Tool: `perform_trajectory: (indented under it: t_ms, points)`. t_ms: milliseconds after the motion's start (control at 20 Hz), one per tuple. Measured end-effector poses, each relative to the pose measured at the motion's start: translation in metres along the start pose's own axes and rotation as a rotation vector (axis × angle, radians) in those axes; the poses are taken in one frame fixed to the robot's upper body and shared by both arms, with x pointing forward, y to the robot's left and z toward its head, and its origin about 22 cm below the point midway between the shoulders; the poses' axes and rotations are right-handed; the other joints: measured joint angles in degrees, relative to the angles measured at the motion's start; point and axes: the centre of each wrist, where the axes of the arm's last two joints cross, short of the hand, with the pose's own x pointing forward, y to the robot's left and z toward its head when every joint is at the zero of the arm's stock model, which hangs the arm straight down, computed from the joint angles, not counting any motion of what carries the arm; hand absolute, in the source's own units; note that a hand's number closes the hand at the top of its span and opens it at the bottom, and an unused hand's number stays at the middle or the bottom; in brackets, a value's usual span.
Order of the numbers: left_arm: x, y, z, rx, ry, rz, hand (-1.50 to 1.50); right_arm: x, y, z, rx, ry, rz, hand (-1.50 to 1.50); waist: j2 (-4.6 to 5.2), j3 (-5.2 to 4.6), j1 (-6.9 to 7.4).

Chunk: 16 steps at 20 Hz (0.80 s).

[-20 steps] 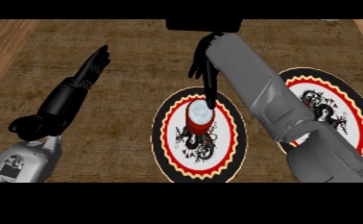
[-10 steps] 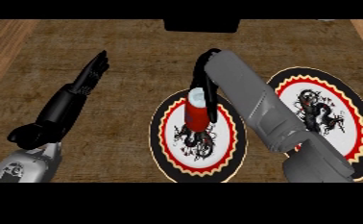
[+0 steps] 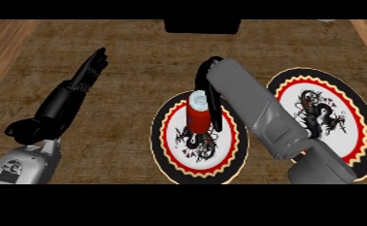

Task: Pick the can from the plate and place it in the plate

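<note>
Over 1 second the right hand [image 3: 208, 72] has been brought down against the can [image 3: 198, 118] on the left plate [image 3: 158, 134] — grasp judged imminent, though closure cannot be told.

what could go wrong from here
The right hand sits at the right side of the upright can; a sideways nudge might tip it over on the left plate. The right forearm also covers part of the right plate, so the drop spot may be hard to judge.
</note>
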Motion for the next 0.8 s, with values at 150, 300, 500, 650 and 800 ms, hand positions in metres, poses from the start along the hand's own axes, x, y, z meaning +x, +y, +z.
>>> perform_trajectory:
  t_ms: [150,300,500,650,800]
  points:
    - [-0.002,-0.004,0.002,-0.003,0.004,-0.002,0.0,0.0,0.005,-0.005,-0.004,0.001,0.023,-1.5,-0.35,-0.11,-0.04]
    - [0.001,0.003,0.003,0.011,0.006,-0.005,0.0,0.001,0.007,-0.006,0.002,-0.016,0.061,1.5,-0.44,-0.11,-0.49]
    - [0.001,0.001,0.004,0.012,0.004,-0.006,0.0,0.009,0.014,-0.006,-0.027,-0.033,0.122,1.5,-0.46,-0.2,-0.84]
    - [0.0,0.003,0.005,0.013,0.001,-0.006,0.0,0.013,0.018,-0.006,-0.058,-0.034,0.148,1.5,-0.47,-0.23,-1.07]
    - [-0.008,0.006,0.012,0.043,0.034,0.002,0.0,0.033,0.04,-0.005,-0.144,-0.069,0.285,1.5,-1.42,0.09,-3.29]
